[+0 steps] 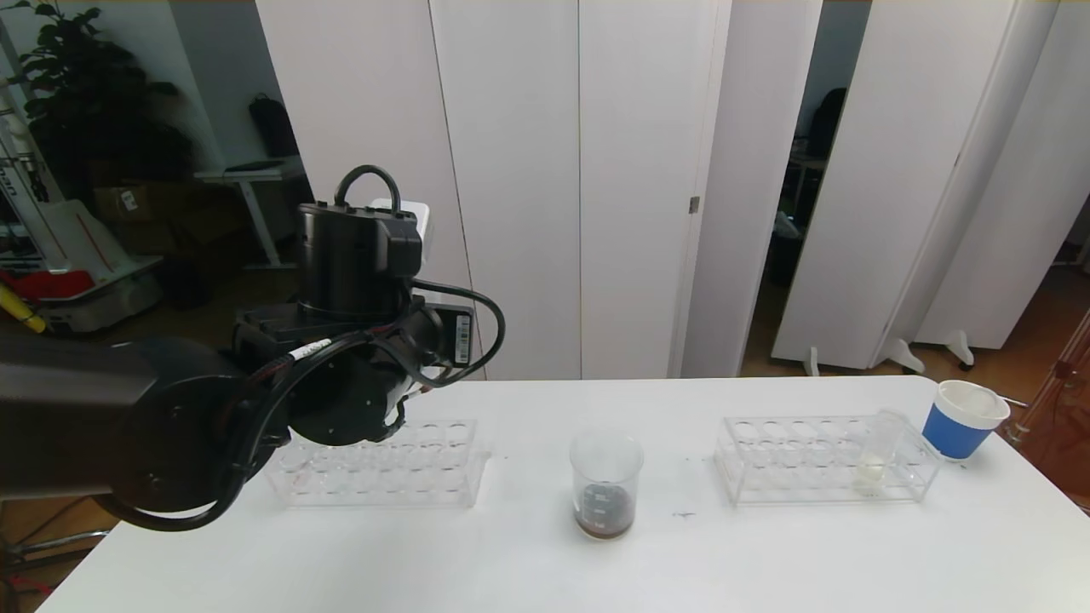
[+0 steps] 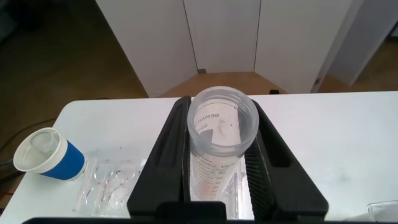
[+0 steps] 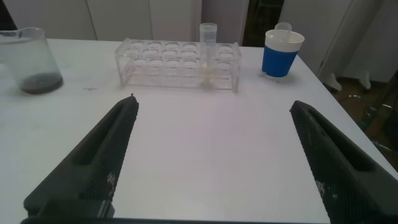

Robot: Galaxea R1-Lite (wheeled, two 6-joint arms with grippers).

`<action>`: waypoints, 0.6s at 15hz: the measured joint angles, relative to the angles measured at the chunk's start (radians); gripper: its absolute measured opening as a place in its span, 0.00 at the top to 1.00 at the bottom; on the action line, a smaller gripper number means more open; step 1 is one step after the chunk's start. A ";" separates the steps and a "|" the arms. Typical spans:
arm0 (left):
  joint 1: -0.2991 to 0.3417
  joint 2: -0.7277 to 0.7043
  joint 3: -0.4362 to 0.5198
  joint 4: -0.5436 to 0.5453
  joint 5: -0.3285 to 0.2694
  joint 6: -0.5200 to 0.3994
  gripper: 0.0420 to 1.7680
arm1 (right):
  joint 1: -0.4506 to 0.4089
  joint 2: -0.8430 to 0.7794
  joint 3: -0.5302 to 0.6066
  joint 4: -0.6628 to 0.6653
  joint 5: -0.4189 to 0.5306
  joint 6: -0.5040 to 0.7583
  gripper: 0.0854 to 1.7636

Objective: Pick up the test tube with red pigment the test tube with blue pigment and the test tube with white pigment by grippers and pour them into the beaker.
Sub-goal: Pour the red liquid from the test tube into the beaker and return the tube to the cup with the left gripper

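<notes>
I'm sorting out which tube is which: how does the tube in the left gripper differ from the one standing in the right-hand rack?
The tube in the left gripper is clamped between the left gripper's fingers above the left rack; the tube in the right rack stands free in a slot. The held one looks empty, with faint reddish traces; the racked one holds a little pale liquid at its bottom. Both are clear, open-topped and upright.

Even, soft overhead light keeps the white table (image 1: pixel 766 553) bright; shadows under the beaker (image 1: pixel 605 484) are faint; the room at ten o'clock stays dim; close gripper fingers (image 3: pixel 99 168) look blurred; mild stretching at the edges
</notes>
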 joint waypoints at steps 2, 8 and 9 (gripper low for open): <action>0.014 0.004 0.013 -0.030 0.006 -0.027 0.69 | 0.000 0.000 0.000 0.000 0.000 0.000 0.01; 0.158 0.009 0.105 -0.232 0.022 -0.018 0.69 | 0.000 0.000 0.000 0.000 0.000 0.000 0.01; 0.188 0.010 0.112 -0.251 0.030 -0.006 0.69 | 0.000 0.000 0.000 0.000 0.000 0.000 0.01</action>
